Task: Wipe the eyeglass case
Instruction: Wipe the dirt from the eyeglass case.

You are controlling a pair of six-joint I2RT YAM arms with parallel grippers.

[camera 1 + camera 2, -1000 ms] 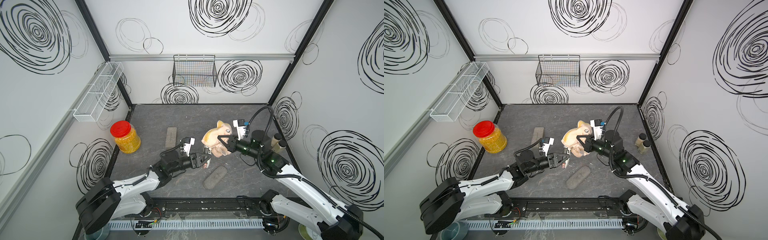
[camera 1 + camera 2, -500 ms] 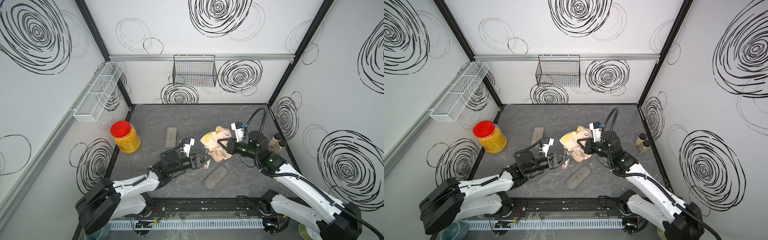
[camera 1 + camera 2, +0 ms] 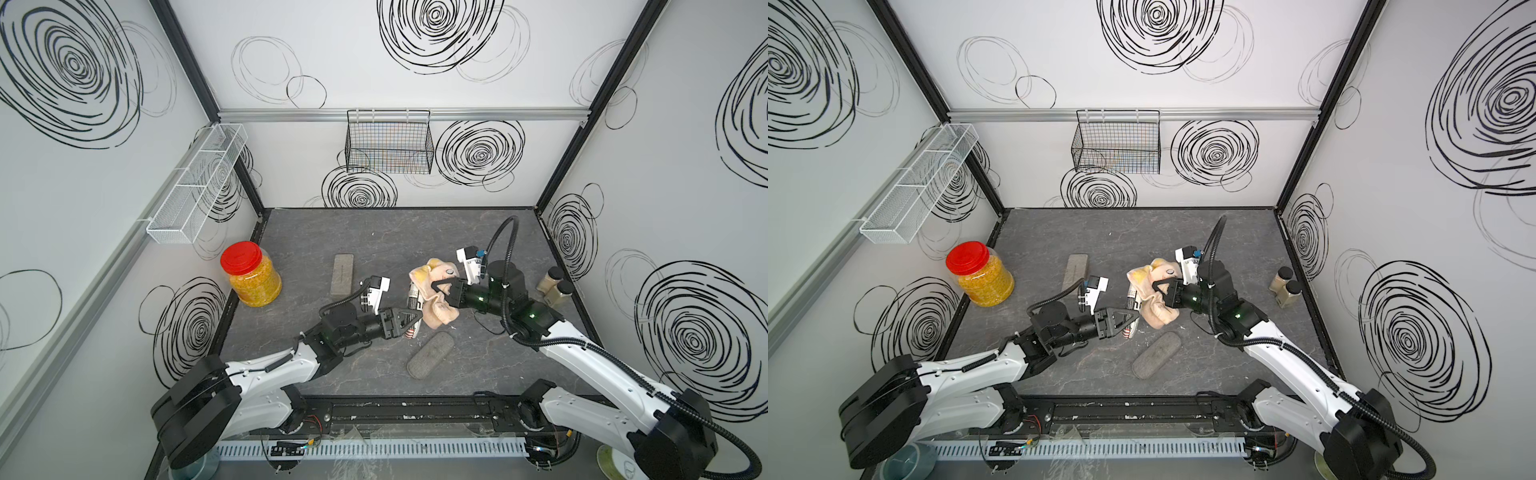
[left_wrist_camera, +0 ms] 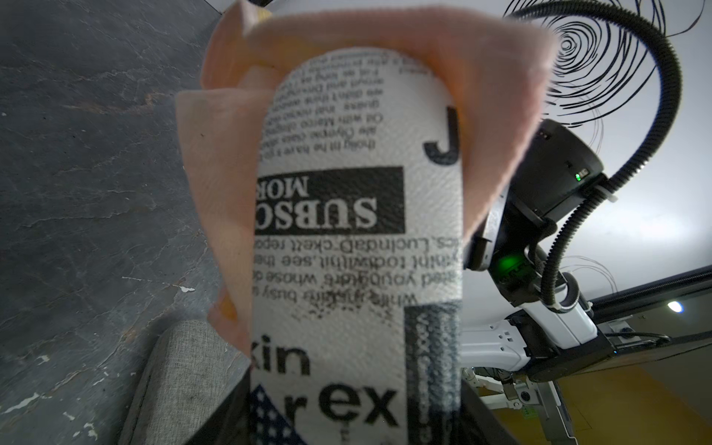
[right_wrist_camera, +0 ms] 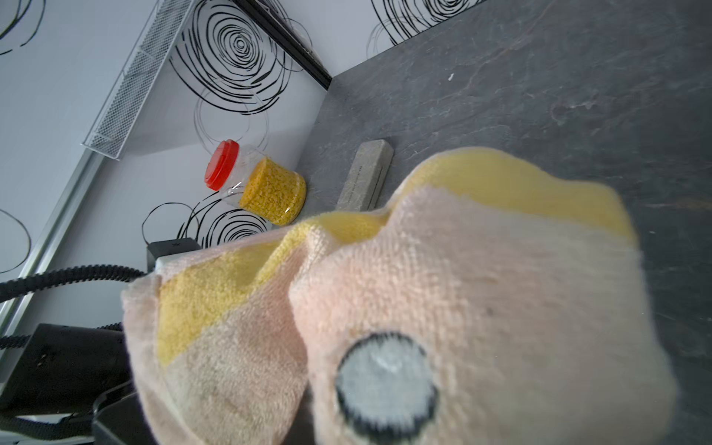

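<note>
We are gripping the newsprint eyeglass case (image 3: 414,296) in our left end effector (image 3: 419,319), just beyond the grey pouch (image 3: 430,355), while our right end effector (image 3: 436,295) is clamping the pink cloth (image 3: 442,313) against it.

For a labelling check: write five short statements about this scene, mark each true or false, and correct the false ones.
1. The left claw is shut on the newsprint eyeglass case. True.
2. The right claw is open and empty. False: it is shut on the pink and yellow cloth, which drapes over the case's far end.
3. The jar has a blue lid. False: its lid is red.
4. A grey oval case lies on the table, held by neither claw. True.
5. The cloth lies flat on the table. False: it is held up against the eyeglass case.
</note>
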